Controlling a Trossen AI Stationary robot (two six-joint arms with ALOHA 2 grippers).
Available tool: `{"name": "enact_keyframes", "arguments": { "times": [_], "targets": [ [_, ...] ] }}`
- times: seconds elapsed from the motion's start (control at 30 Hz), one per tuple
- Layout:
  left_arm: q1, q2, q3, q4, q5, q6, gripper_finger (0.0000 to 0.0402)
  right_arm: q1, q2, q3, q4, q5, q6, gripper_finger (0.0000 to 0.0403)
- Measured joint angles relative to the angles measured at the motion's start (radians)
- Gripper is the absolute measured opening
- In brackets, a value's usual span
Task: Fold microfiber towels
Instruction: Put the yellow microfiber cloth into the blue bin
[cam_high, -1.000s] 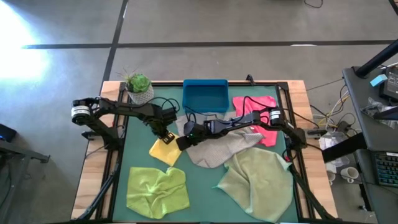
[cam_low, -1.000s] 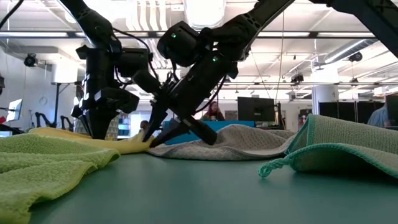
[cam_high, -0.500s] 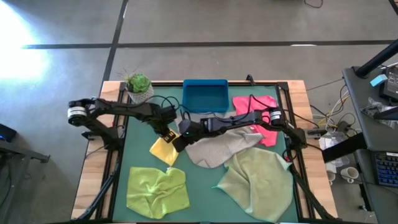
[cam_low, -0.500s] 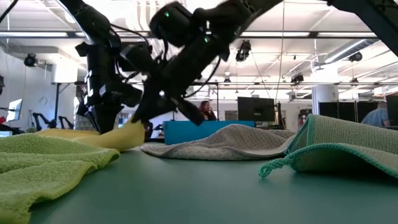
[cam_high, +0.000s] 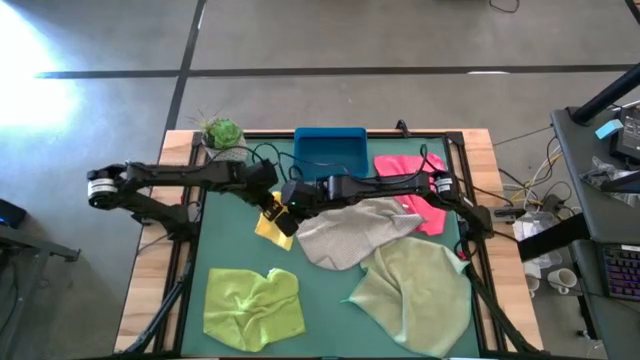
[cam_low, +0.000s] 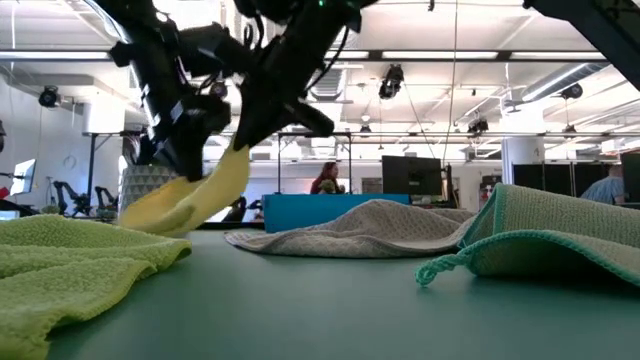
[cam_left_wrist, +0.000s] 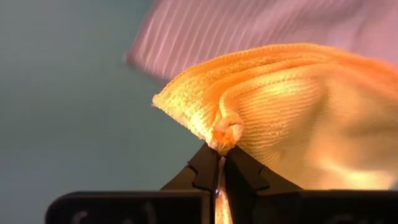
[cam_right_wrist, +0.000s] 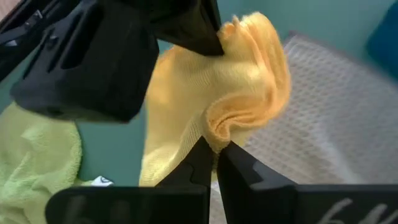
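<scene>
The yellow towel (cam_high: 271, 224) hangs bunched between my two grippers, left of the table's middle. My left gripper (cam_high: 268, 204) and my right gripper (cam_high: 289, 221) are both shut on it, close together. In the low view the towel (cam_low: 205, 192) slants down toward the table; whether its lower end (cam_low: 150, 216) touches the table, I cannot tell. The light grey towel (cam_high: 350, 232) lies rumpled beside it, toward the table's middle. On the table lie the hot pink towel (cam_high: 415, 180) at the far right, the lime green one (cam_high: 252, 305) at the near left and the sage green one (cam_high: 415, 290) at the near right. My left gripper pinches a small bunched corner (cam_left_wrist: 225, 132) of the yellow towel between its two fingertips, slanting down from the table's left. The cloth fans out beyond the fingers. My right gripper pinches a gathered fold (cam_right_wrist: 217, 132) at the towel's edge, several layers, slanting down from the table's right. The towel hangs slack below.
A blue tray (cam_high: 330, 152) stands at the far edge in the middle, a potted plant (cam_high: 223, 135) at the far left corner. Bare green table (cam_high: 225, 245) lies between the yellow and the lime green towel.
My right gripper has shut on the yellow towel and both grippers have risen. The towel, flat on the table before, is now lifted and bunched, and has moved a little toward the far edge.
</scene>
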Motion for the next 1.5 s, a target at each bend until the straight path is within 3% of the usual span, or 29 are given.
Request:
{"name": "enact_keyframes", "arguments": {
  "times": [0.5,0.77,0.93,1.2,1.5],
  "targets": [
    [0.001,-0.021,0.037,0.168,-0.012,0.002,0.0002,-0.035,0.000,0.143,-0.272,0.097,-0.100,0.0009],
    [0.003,0.001,0.045,0.277,-0.067,0.002,0.0002,-0.080,0.000,0.192,-0.379,0.130,-0.171,0.0008],
    [0.024,0.001,0.046,0.327,-0.121,0.004,0.0002,-0.116,0.000,0.200,-0.392,0.122,-0.234,0.0008],
    [0.078,0.017,0.089,0.377,-0.117,0.008,0.0002,-0.185,-0.024,0.200,-0.413,0.077,-0.349,0.0008],
    [0.131,0.158,0.212,0.373,-0.117,0.033,0.0001,-0.282,-0.051,0.198,-0.449,0.051,-0.509,0.0008]
  ]
}}
